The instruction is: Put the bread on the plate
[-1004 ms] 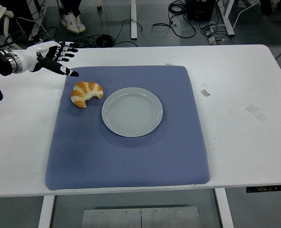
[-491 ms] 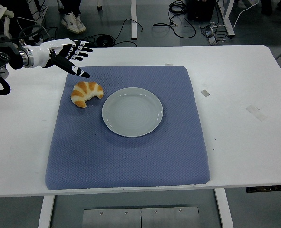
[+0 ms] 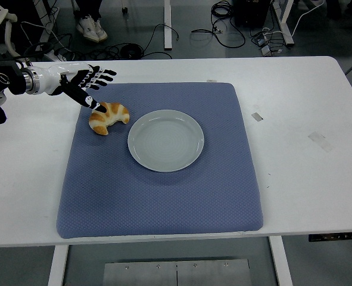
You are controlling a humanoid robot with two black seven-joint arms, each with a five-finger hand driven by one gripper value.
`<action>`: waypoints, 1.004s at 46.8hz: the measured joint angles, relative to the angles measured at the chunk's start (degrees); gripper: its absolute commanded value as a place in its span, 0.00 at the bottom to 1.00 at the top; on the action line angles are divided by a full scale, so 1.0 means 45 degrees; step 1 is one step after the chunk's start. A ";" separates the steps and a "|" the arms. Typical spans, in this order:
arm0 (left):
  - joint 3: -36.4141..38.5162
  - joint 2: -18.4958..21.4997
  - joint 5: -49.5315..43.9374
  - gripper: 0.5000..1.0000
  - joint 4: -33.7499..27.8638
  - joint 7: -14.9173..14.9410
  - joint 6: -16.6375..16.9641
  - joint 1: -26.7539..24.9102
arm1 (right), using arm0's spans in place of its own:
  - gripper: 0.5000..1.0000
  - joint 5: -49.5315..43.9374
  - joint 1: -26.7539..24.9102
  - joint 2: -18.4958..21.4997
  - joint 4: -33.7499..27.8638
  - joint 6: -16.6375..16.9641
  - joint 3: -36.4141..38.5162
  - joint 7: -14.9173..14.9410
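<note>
Left robot hand (image 3: 87, 84) seen just behind bread (image 3: 108, 116), fingers spread, nothing held; thumb tip lowered to bread's far edge, contact not certain. Pose judged as pre-grasp: palm angled down toward bread, arm stretched in from left edge. Bread lies on blue mat (image 3: 164, 190), just left of plate (image 3: 165, 140), not touching it. Plate bare, ready for placement. Mat laid on white surface (image 3: 307, 179).

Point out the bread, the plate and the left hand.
bread (image 3: 108, 117), head view, middle of the crust
plate (image 3: 165, 140), head view, bare centre
left hand (image 3: 83, 82), head view, middle of hand
</note>
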 measured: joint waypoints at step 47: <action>0.0476 -0.0827 -0.0143 0.78 0.0120 0.0000 0.1420 0.0548 | 1.00 0.0000 0.0002 0.0000 0.0000 0.0000 0.0000 0.0001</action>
